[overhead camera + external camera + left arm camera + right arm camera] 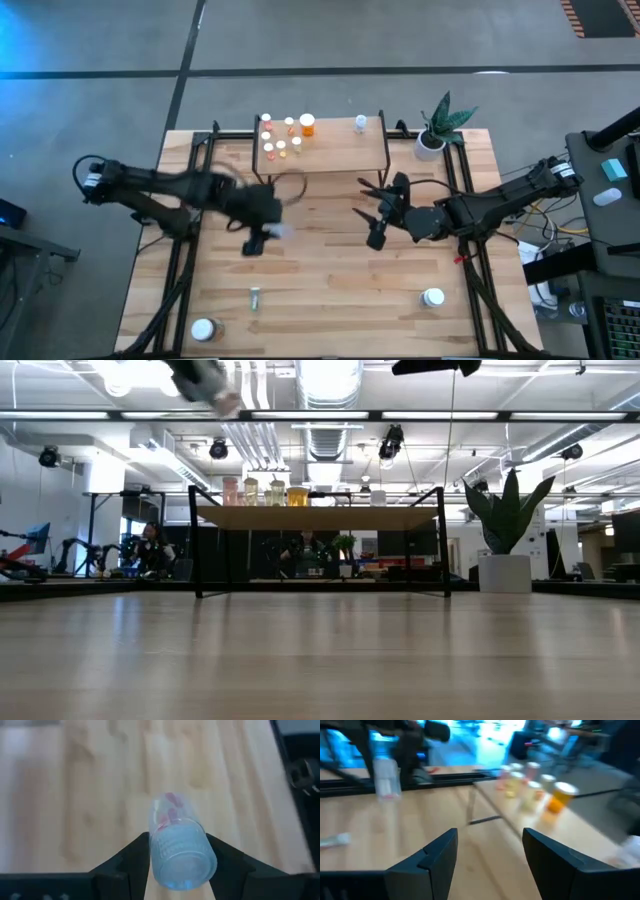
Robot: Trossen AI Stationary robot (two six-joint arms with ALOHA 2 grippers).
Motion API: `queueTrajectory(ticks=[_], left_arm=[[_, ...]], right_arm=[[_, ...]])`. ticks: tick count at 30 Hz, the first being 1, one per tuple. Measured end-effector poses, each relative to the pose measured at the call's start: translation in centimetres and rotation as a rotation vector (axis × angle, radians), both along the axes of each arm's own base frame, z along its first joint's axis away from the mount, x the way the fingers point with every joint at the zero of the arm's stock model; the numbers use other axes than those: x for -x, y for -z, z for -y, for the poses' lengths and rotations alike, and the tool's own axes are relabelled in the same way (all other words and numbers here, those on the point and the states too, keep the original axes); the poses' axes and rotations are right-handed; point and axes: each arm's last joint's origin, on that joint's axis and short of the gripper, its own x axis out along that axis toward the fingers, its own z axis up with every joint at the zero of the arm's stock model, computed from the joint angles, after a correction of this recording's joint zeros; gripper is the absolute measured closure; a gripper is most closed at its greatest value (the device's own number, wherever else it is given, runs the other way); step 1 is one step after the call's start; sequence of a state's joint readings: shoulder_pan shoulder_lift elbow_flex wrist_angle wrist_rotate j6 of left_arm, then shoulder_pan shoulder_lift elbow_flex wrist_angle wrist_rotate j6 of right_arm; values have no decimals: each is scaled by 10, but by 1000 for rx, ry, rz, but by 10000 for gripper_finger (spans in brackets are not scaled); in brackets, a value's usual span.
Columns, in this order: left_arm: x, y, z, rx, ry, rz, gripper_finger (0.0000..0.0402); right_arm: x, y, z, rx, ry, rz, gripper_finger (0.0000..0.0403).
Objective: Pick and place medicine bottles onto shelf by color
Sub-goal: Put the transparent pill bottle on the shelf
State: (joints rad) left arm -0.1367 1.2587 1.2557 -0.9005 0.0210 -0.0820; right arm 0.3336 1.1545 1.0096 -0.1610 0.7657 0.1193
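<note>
Left wrist view: I see the left gripper (179,851) closed partway on a clear vial (179,845) with red pills inside, one finger on each side, held above the bare table (90,795). From the high view, it sits in front of the shelf (340,155), where several bottles (285,140) stand grouped at the left end. The right gripper (490,851) hangs nearby, fingers apart, holding nothing.

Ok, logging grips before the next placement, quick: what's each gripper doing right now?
Left gripper: shut on a clear vial with pink pills, above the table.
Right gripper: open, holding nothing, near the shelf.
</note>
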Motion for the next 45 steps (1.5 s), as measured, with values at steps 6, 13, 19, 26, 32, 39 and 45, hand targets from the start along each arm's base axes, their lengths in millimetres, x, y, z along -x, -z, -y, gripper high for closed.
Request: queueTrajectory(ticks=[6, 13, 19, 26, 32, 39, 45], left_arm=[[-26, -29, -45, -67, 0, 55, 252], [-53, -39, -72, -86, 13, -32, 251], [-81, -43, -91, -105, 28, -150, 251], [-97, -42, -95, -125, 74, -182, 251], [-96, -39, -95, -125, 78, -196, 251], [-94, -37, -95, -118, 80, -222, 251], [-95, -34, -95, -118, 79, -221, 251]], right_arm=[[0, -1, 6, 53, 53, -8, 188], [-7, 4, 35, -5, -57, -93, 188], [-12, 2, 72, -90, -130, -79, 188], [-33, 14, 93, -47, -274, -71, 187], [-53, 30, 95, -22, -315, -71, 157], [-69, 35, 97, -19, -322, 25, 110], [-77, 44, 112, -103, -256, 62, 103]])
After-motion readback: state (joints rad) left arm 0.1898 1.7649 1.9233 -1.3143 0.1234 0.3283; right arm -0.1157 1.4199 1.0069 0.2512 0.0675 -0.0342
